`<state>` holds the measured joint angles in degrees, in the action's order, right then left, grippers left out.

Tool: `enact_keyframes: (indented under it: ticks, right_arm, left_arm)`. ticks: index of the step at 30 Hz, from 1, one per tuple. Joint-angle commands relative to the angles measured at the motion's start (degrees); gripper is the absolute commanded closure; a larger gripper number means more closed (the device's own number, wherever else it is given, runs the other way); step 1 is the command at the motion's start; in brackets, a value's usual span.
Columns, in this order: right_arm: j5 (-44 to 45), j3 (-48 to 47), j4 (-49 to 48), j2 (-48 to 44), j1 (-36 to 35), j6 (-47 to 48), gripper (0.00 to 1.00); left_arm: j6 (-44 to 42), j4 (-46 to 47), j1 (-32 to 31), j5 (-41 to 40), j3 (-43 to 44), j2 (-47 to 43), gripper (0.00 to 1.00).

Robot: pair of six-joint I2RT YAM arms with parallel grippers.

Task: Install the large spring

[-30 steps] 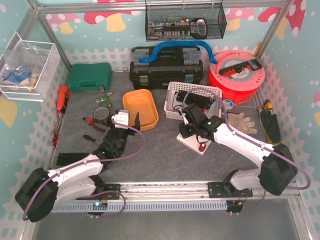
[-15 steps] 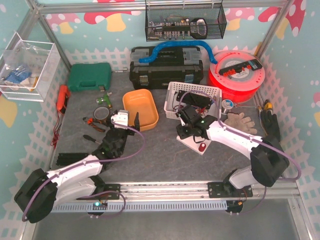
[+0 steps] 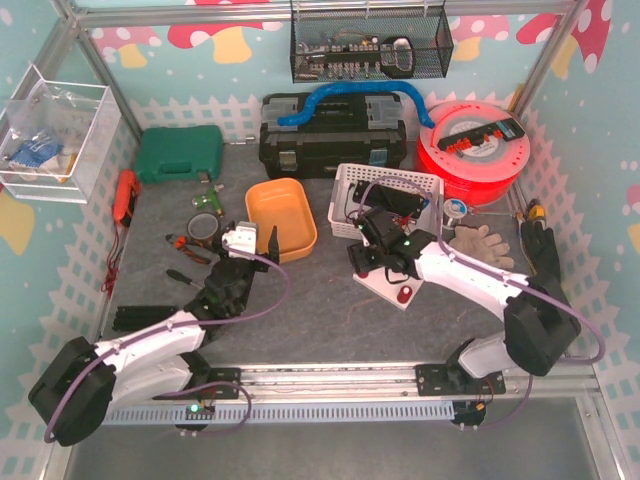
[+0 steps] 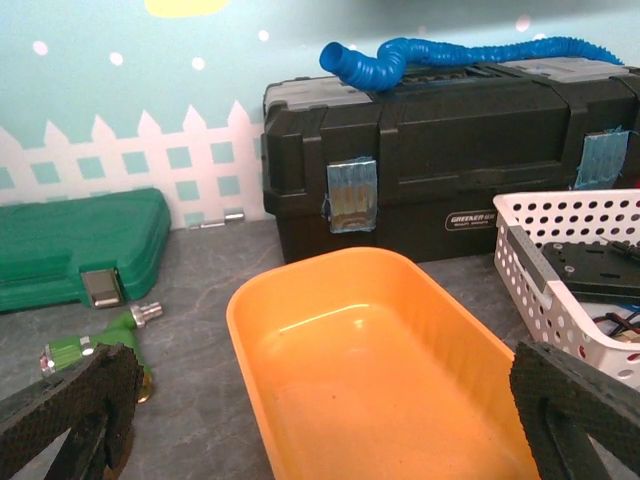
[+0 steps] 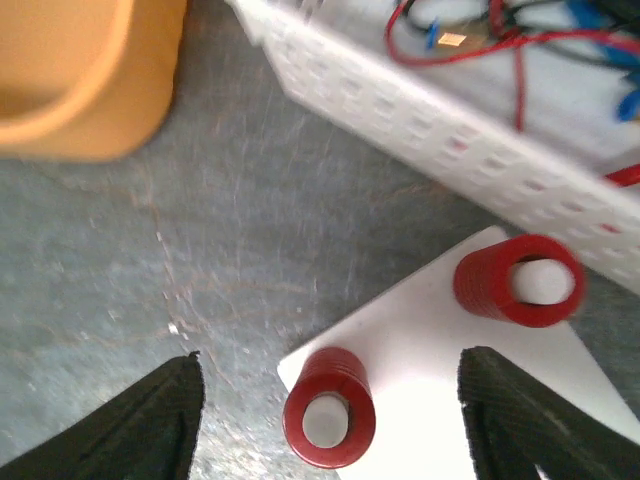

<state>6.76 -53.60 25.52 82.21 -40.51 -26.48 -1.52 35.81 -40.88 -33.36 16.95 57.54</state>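
Note:
A white baseplate lies on the grey table, just in front of the white basket. At least three red springs sit over its white pegs, at the left, back and near corners. I cannot tell which is the large one. My right gripper is open and empty, hovering over the plate with its jaws either side of the left spring; it also shows in the top view. Two red springs show there on the plate. My left gripper is open and empty over the orange bin.
A white perforated basket with wires stands behind the plate. The orange bin is to its left. A black toolbox, green case and red spool line the back. Gloves lie right, hand tools left.
My right gripper has shifted slightly left over the baseplate and turned a little. The left arm has not moved.

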Motion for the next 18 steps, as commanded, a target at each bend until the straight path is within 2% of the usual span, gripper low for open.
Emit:
enact_keyframes:
  ticks: [1,5,8,12,15,17,18]
  right_arm:
    - [5.49,-2.91,-1.17,-5.47,-0.02,-1.38,0.27]
    - [11.66,-2.07,-6.28,-12.24,-0.01,-1.01,0.16]
    - [19.36,0.67,-13.73,-18.01,-0.01,0.44,0.03]
    - [35.42,7.32,-26.82,-24.88,0.2,4.51,0.01]
    - [44.41,16.91,-46.17,-28.96,0.79,15.96,0.01]
    - [43.61,23.24,-59.3,-30.9,2.71,23.9,0.01]
    - [41.2,25.32,-62.57,-31.73,4.22,25.7,0.01]
  left_arm:
    - [-0.18,1.04,0.36,1.15,-0.76,-0.01,0.01]
    - [0.65,1.39,0.37,2.9,-0.95,-1.9,0.01]
    - [-0.24,4.18,0.45,6.39,-1.29,-2.39,0.01]
    - [-2.41,9.34,0.81,7.05,-0.54,0.72,0.01]
    - [-1.48,8.77,4.65,9.19,1.86,4.01,0.01]
    - [1.08,8.65,8.44,11.61,2.62,5.06,0.01]
    - [2.23,9.09,10.42,13.0,2.39,5.12,0.01]
